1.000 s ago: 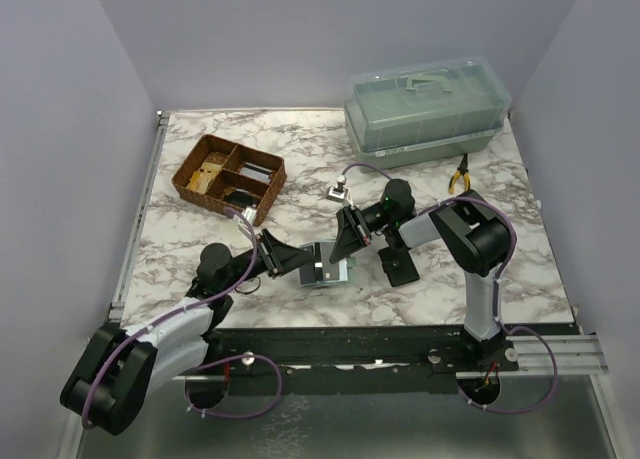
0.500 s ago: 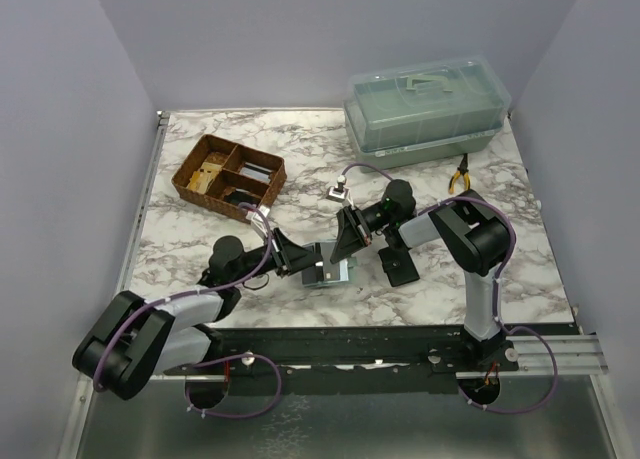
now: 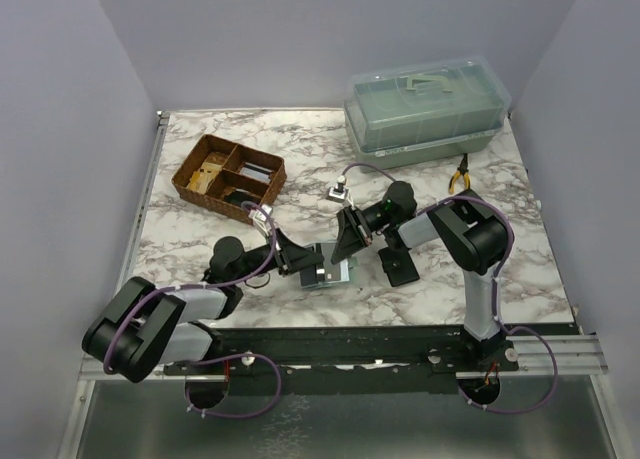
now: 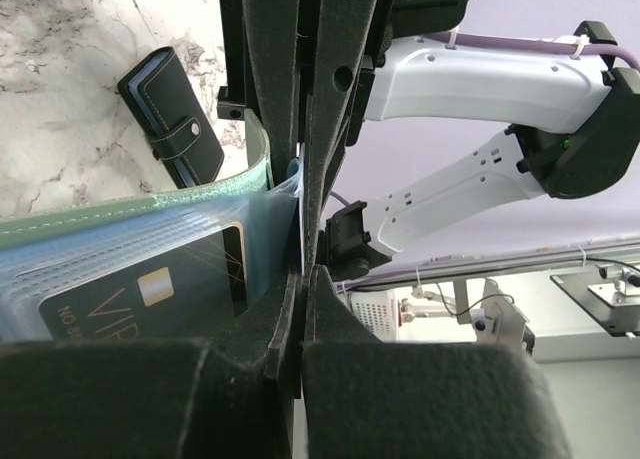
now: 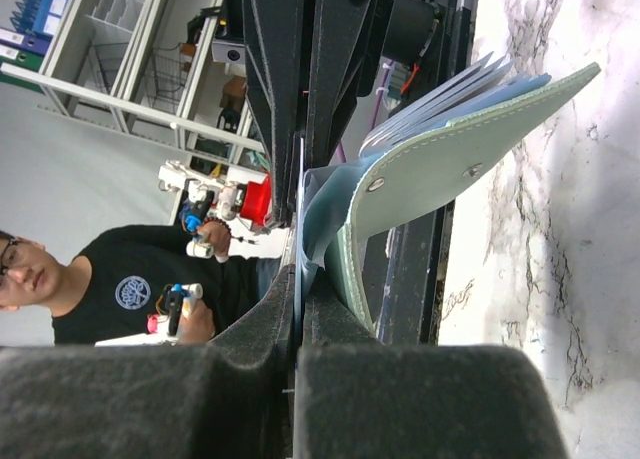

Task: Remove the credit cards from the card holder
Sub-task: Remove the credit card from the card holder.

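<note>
Holds the holder (image 3: 341, 274) open, a little in from the middle of the table's (image 3: 170, 239) near edge, between both arms. Reaches it with the left gripper (image 3: 316, 270) from the near-left side and with the right gripper (image 3: 337, 259) from the far-right side, tips almost meeting head-on over the open fold. Presses the left fingers (image 4: 326, 324) nearly together on a thin pale layer at the holder's inner edge; cannot tell whether sleeve or lining. Pinches likewise with the right fingers (image 5: 322, 314), narrow, on a pale blue inner leaf (image 5: 322, 204) curving out from the green cover (image 5: 450, 169). Shows, in the left wrist view, the green cover bowed upward with clear sleeves (image 4: 120, 249) fanned under it and a dark card (image 4: 150, 304) with gold print inside one sleeve, not out. Shows a snap stud (image 5: 375, 184) on the cover's inside in the right wrist view. Has a black wallet (image 3: 398, 267) flat just right of the holder, apart from it. Has a brown basket (image 3: 228, 177) toward the far-left corner, a lidded clear box (image 3: 425, 109) in the far-right corner, pliers (image 3: 460, 172) by the right edge near that box, and a small pale object (image 3: 338, 192) mid-table beyond the grippers.
</note>
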`<state>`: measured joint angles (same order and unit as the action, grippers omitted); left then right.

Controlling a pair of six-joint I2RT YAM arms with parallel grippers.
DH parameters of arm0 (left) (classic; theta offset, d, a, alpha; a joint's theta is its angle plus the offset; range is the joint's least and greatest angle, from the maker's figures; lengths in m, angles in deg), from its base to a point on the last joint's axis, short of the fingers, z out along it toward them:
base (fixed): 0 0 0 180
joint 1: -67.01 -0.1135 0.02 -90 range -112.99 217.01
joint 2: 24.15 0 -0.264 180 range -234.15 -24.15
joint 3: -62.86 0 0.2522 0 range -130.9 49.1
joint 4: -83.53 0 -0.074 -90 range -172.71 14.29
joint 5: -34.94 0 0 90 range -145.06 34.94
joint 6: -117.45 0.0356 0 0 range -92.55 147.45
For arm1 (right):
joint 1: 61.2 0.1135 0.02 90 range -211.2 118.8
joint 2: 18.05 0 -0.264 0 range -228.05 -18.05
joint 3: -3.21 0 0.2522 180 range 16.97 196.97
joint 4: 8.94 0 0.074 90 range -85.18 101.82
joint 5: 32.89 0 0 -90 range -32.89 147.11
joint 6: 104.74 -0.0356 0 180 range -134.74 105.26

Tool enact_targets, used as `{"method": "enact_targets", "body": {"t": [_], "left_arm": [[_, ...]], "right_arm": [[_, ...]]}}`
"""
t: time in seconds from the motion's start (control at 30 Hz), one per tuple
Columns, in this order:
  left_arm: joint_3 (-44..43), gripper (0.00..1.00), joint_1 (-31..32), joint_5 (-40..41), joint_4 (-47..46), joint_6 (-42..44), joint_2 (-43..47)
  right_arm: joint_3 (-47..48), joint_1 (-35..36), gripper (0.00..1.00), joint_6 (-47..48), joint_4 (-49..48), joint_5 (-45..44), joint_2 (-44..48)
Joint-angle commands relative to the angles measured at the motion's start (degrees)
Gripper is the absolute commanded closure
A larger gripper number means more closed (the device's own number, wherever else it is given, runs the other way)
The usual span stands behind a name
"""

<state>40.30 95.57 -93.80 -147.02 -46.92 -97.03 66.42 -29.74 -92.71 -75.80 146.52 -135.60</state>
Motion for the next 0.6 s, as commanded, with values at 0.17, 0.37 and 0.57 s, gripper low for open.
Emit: {"method": "enact_targets", "body": {"t": [0.17, 0.37, 0.57], "left_arm": [[3.6, 1.00, -5.7, -2.7, 0.7, -0.8, 10.5], [2.4, 1.00, -6.9, -2.3, 12.6, 2.6, 18.7], [0.6, 1.00, -8.5, -1.3, 23.8, 5.5, 24.8]], "right_arm": [[-0.3, -0.7, 1.00, 1.9, -1.1, 1.3, -0.2], [-0.4, -0.8, 1.00, 2.3, -0.4, 1.3, 0.0], [-0.5, -1.5, 1.00, 2.8, 0.1, 1.6, 0.4]]}}
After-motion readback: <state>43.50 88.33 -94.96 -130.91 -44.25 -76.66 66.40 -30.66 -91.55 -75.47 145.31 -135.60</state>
